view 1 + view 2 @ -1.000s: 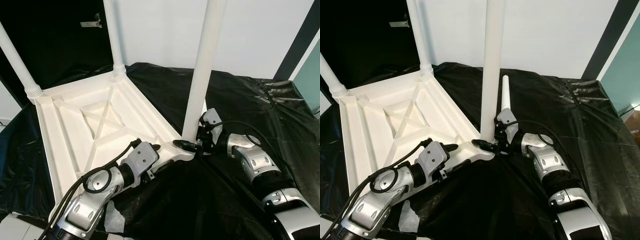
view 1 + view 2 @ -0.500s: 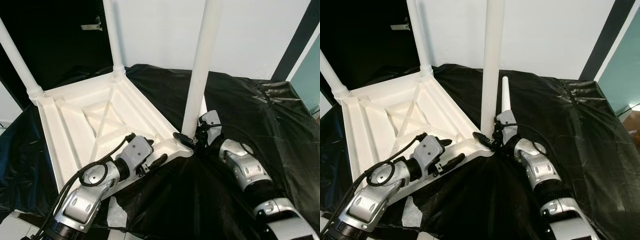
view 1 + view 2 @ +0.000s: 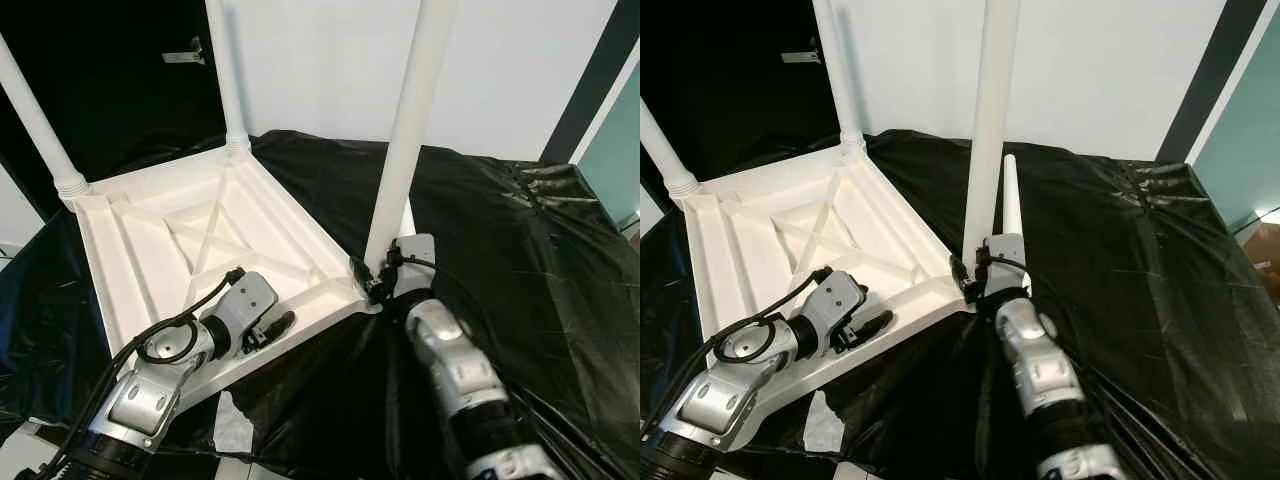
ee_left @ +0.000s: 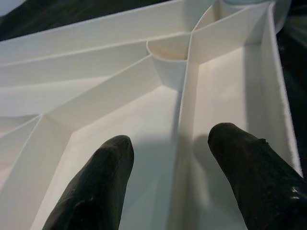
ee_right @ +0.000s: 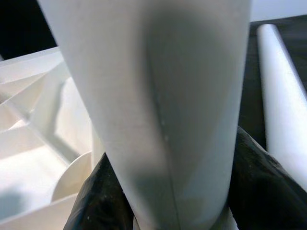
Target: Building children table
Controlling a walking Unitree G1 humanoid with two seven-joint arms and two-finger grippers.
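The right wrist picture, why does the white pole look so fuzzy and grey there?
In the right wrist view the table leg sits very close, so it blurs and is shaded grey between the right gripper fingers; in the left eye view it looks sharp and bright.

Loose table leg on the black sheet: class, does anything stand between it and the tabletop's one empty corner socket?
Yes. The upright leg, gripped by the right gripper, stands between the loose leg and the tabletop; the left gripper is over the tabletop's near edge, away from that empty corner.
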